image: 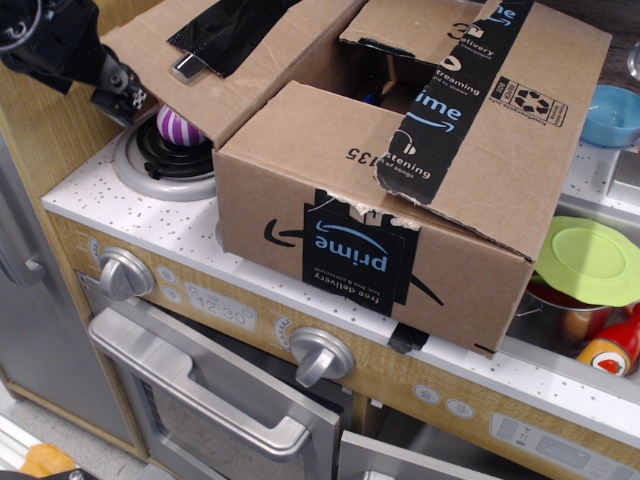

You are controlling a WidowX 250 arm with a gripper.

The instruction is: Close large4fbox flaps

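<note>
Large4fbox [400,200] rests on the speckled surface [150,225] of a toy stove. Its left flap [215,65], at 10 o'clock, tilts upward, taped black. The end effector [118,90] touches that flap's lower edge from beneath; whether its jaws are apart or together cannot be told. A striped purple ball [175,125] sits just beside it.

1. The black robot gripper [118,88] sits under the outer edge of the raised left brown cardboard flap [205,62], above the round silver toy burner [168,165].
2. A purple-and-white striped ball [175,124] occupies that gap.
3. The big brown cardboard box [400,190] has an uncovered centre opening.
</note>
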